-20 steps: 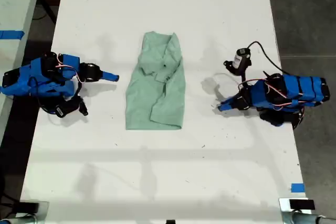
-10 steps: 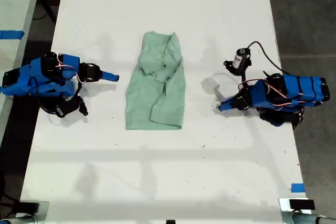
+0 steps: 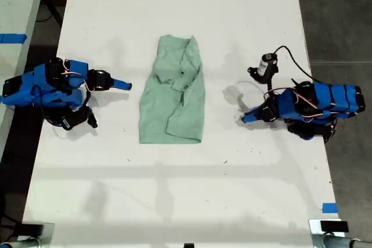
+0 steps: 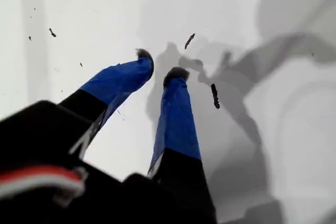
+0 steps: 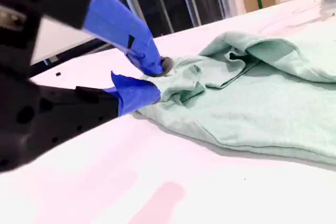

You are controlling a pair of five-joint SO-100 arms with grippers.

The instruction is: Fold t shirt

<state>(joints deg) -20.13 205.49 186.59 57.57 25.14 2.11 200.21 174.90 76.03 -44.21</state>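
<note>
— In the middle of the white flat table (image 3: 174,190), what do you see now?

— There lies the small pale mint-green cloth t shirt (image 3: 174,94). It is already a long narrow shape with both sides turned in. It is wrinkled and bunched at the end toward the exterior view's top.

— And your tools?

— My second gripper (image 5: 156,80) with its blue taped jaws is at the exterior view's left (image 3: 125,85). It points at the t shirt (image 5: 252,114) and is near its edge but apart from it. Its jaws stand a little parted and nothing is between them. My first gripper (image 4: 160,62) looks down on bare table. I take it for the one at the exterior view's right (image 3: 244,119). Its tips have only a narrow gap and hold nothing.

— Which step is this, in your opinion?

— I judge the side folds are done and the last fold, end over end, is not yet done.

— What does the next move ask?

— I think both grippers must go to one end, pinch all the layers together and carry it over the other end. A thin pinch can take only the top layer and open the fold again.
</note>
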